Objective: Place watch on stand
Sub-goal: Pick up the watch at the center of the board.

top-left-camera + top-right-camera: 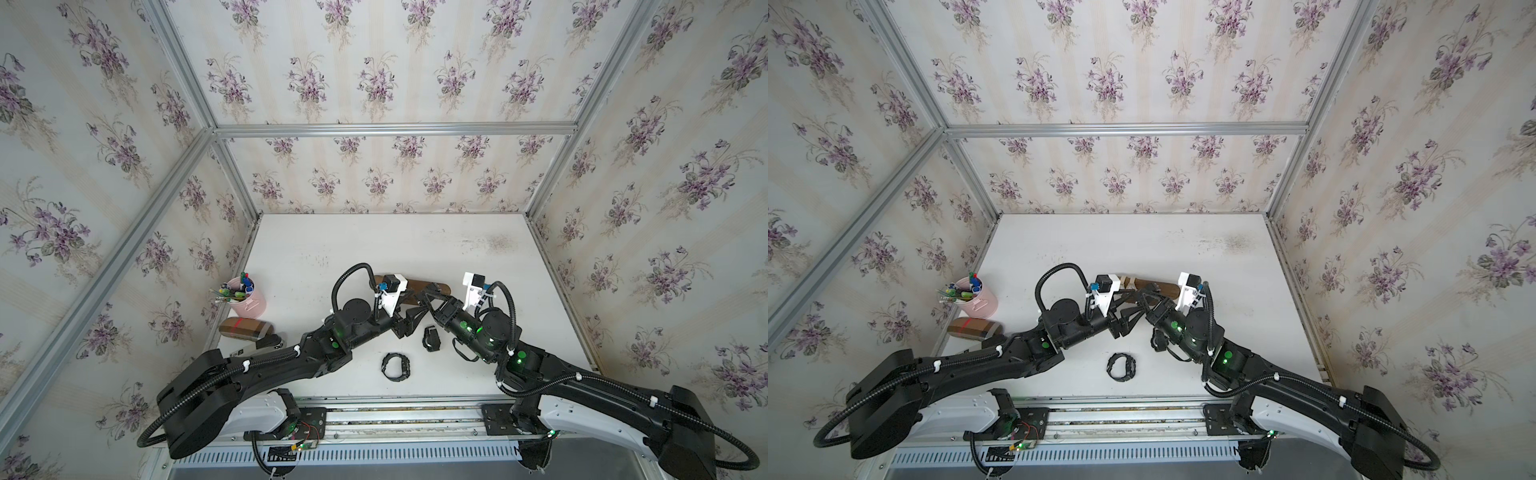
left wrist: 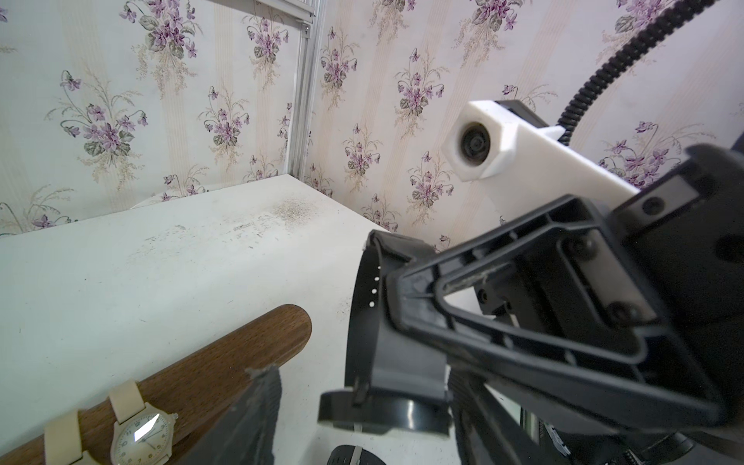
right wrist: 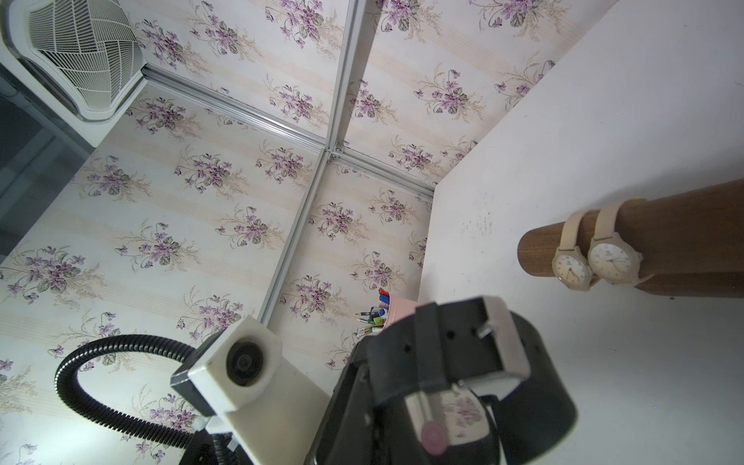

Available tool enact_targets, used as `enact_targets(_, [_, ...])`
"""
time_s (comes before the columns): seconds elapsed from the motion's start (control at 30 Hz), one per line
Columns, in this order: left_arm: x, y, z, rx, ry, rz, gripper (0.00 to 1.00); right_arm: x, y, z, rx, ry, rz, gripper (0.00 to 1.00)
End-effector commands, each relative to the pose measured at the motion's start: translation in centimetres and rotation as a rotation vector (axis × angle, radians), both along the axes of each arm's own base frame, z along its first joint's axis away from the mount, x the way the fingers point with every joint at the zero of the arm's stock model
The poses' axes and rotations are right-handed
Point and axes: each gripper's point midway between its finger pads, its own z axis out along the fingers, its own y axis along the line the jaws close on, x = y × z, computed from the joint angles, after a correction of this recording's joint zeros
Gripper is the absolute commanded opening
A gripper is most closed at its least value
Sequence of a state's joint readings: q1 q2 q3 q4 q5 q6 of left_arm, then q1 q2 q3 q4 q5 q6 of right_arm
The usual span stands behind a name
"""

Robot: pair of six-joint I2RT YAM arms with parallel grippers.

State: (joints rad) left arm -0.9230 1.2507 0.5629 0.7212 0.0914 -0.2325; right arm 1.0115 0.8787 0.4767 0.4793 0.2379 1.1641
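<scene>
Black watch (image 3: 455, 346) in right tool (image 2: 404, 332) — near stand (image 3: 684, 241)

My white tabletop (image 1: 374, 245) is scuffed, with a grey smudge toward its far right corner. Near its left edge stands my pink metal cup (image 1: 254, 302), stuffed with coloured pens and markers (image 1: 237, 287). Just beside the cup, on the near side, lies my brown rounded box with a red tape band (image 1: 244, 327). Violet-sprigged wallpaper (image 1: 374, 79) covers the walls, framed by aluminium rails (image 1: 395, 129)
</scene>
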Motion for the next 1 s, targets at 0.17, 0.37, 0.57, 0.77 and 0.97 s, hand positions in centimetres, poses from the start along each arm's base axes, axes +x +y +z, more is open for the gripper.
enact_targets(0.17, [0.01,-0.62,0.85,-0.007,-0.027,-0.019,0.57,-0.09,-0.02,0.77,0.041,-0.001,0.003,0.0])
enact_targets(0.37, [-0.08,-0.65,0.68,0.0,-0.024,-0.025,0.47,0.0,-0.38,0.45,0.037,0.005,-0.013,0.0])
enact_targets(0.57, [-0.24,-0.58,0.56,0.018,-0.031,-0.031,0.44,-0.01,-0.38,0.69,0.041,-0.001,-0.013,0.0])
enact_targets(0.77, [-0.49,-0.56,0.38,0.038,-0.042,-0.043,0.59,-0.05,-0.24,0.95,0.047,-0.006,-0.006,0.0])
enact_targets(0.97, [-0.63,-0.74,0.33,0.048,-0.045,-0.058,0.56,-0.04,-0.05,0.81,0.045,-0.004,-0.001,0.0])
